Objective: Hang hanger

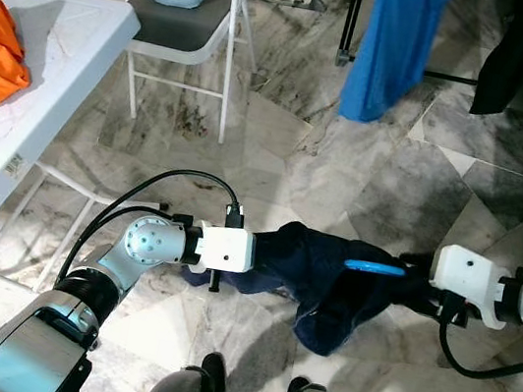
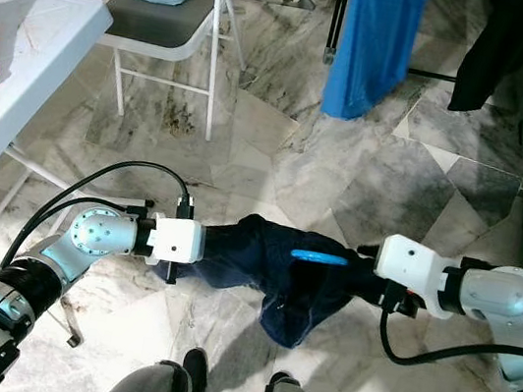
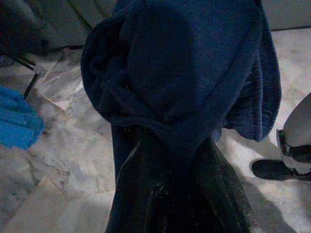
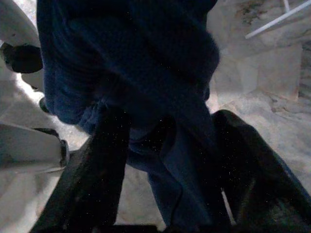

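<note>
Gripping navy garment: left end effector only, right end effector open around it; blue hanger mostly buried.

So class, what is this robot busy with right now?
The robot holds a dark navy knitted garment between its two arms above the marble floor. The left claw grips the fabric; the right claw is open around it. A bright blue plastic hanger pokes out near the right arm. Nothing is hung yet.
</note>
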Robot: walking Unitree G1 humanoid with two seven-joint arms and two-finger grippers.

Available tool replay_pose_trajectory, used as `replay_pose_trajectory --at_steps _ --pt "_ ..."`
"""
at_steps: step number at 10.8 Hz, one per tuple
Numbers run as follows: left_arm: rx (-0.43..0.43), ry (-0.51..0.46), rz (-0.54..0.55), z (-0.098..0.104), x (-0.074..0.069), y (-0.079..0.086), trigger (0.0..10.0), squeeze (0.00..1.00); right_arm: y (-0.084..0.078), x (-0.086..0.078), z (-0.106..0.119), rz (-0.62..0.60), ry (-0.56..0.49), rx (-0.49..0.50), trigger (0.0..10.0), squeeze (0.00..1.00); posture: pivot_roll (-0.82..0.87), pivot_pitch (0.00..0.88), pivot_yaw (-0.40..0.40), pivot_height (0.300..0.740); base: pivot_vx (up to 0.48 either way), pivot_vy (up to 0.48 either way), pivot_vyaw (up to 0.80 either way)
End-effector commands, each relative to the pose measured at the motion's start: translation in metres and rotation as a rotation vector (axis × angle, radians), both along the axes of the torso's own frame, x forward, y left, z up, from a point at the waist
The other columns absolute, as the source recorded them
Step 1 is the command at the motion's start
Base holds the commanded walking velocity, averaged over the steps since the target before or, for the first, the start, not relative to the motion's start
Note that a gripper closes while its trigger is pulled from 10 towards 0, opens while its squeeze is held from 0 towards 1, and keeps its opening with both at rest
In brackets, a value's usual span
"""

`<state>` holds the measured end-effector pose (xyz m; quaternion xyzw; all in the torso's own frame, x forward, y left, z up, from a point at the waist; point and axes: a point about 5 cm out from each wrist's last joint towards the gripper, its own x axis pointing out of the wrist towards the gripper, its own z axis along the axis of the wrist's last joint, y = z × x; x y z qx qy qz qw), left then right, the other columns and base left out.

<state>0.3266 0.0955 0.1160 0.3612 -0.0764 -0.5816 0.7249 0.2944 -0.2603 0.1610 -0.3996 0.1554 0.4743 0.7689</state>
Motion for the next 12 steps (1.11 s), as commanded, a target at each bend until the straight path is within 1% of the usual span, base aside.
replay_pose_trajectory --at_steps 1,5,10,11,12 --pt "0.009 -0.014 -0.02 0.002 0.0 0.001 0.0 0.0 0.002 -0.001 -0.004 0.021 0.024 -0.011 0.0 0.0 -0.09 0.297 0.127 0.74 0.0 0.0 0.0" --pt "0.004 -0.012 -0.023 0.001 -0.001 0.0 0.0 0.0 0.004 0.002 -0.002 0.023 -0.013 0.008 0.0 0.0 -0.09 0.294 0.125 0.74 0.0 0.0 0.0" --pt "0.018 -0.022 -0.011 -0.001 0.0 0.001 0.0 0.0 0.007 -0.001 -0.009 0.019 -0.007 0.033 0.0 0.0 -0.1 0.287 0.125 0.74 0.0 0.0 0.0" --pt "0.012 -0.028 0.0 -0.001 0.0 0.0 0.0 0.0 0.011 -0.001 -0.01 0.014 -0.009 0.071 0.0 0.0 -0.1 0.283 0.124 0.74 0.0 0.0 0.0" --pt "0.007 -0.036 0.016 -0.001 0.001 0.001 0.0 0.0 0.012 0.0 -0.01 0.012 -0.011 0.073 0.0 0.0 -0.1 0.281 0.121 0.74 0.0 0.0 0.0"
